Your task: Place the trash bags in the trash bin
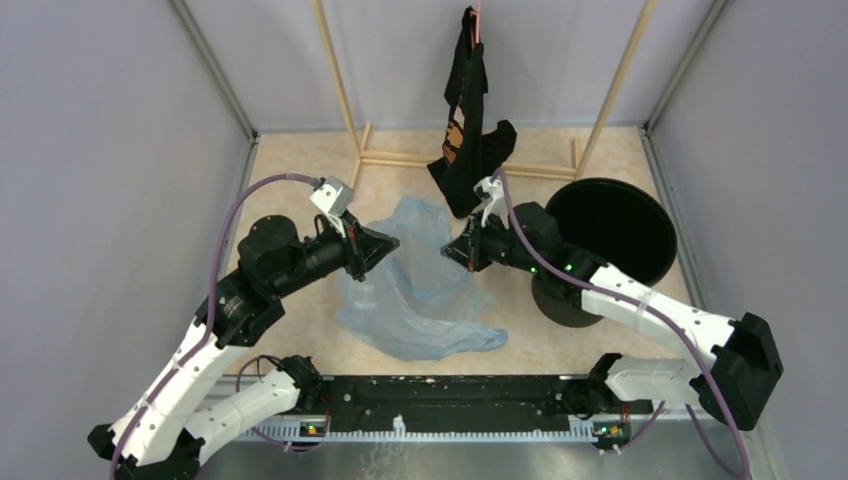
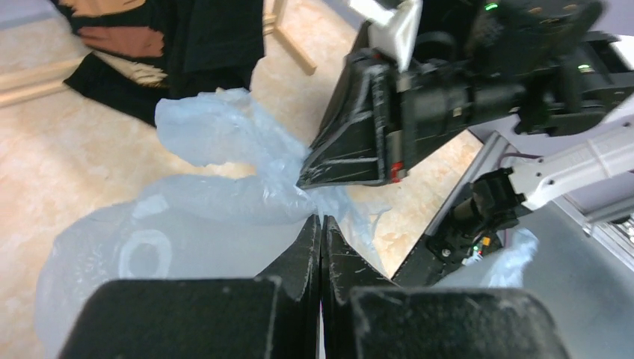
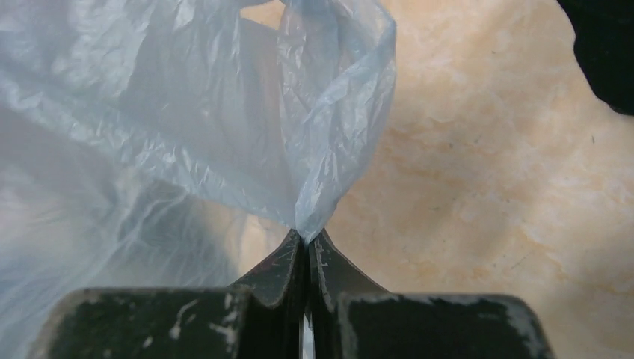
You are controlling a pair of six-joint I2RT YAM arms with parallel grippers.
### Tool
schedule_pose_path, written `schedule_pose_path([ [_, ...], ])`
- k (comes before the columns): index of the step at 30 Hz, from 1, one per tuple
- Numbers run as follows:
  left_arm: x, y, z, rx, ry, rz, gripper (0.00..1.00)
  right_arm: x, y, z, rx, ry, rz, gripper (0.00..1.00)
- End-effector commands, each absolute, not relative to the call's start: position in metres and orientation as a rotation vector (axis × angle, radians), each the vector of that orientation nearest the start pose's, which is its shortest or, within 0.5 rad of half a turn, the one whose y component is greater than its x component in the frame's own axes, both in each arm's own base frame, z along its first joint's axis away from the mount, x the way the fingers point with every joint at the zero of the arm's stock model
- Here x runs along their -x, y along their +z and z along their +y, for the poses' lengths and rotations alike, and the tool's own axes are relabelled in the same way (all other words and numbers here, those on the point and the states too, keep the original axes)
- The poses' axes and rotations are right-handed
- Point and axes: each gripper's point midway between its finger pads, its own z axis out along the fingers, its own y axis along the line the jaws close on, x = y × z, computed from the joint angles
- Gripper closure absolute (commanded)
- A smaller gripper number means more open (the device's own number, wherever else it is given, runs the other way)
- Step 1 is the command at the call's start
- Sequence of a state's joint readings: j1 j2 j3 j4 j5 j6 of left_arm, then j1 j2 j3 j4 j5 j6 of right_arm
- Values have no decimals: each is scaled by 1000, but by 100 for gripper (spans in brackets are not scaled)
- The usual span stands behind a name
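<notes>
Reading outward from the arm bases at 6 o'clock in the overhead view: the trash bag (image 1: 420,300) hangs over the middle of the desk (image 1: 300,170), its film held up in the air and none of it in the bin. At the bag's 10 o'clock edge the left tool (image 2: 321,224) is fully closed, tips meeting right at the film; its own camera does not show whether any plastic is caught between them. At the bag's 1 o'clock edge the right tool (image 3: 306,239) is also closed, and here a gathered fold of blue film plainly issues from between the tips, so this tool has hold of the bag. The two tools face each other across the upper margin, probably so that the limp, roomy sheet can be lifted at two places instead of trailing from one. The trash bin (image 1: 640,250) stands upright at 3 o'clock of the bag, just behind the right forearm, mouth open upward to receive it. Farthest, at 12 o'clock, a black garment (image 1: 470,100) hangs within a wooden frame (image 1: 345,100), apart from the task.
</notes>
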State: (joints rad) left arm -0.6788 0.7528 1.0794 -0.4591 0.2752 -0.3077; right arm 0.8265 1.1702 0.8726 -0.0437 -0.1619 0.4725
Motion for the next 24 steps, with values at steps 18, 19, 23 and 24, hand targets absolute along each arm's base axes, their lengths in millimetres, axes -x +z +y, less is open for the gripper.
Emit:
schedule_pose_path([
  [18,-199,354,-195,-372,-796,1787,2,-207,307,329,475,1253,1770,100],
  [19,-200,359,-197,-362,-809,1776,2,-207,307,330,478,1256,1770,100],
  [23,-203,376,-207,-357,-872,1715,1,-205,306,332,486,1255,1773,100],
  [24,-204,378,-211,-364,-887,1705,1,-205,306,332,487,1253,1772,100],
])
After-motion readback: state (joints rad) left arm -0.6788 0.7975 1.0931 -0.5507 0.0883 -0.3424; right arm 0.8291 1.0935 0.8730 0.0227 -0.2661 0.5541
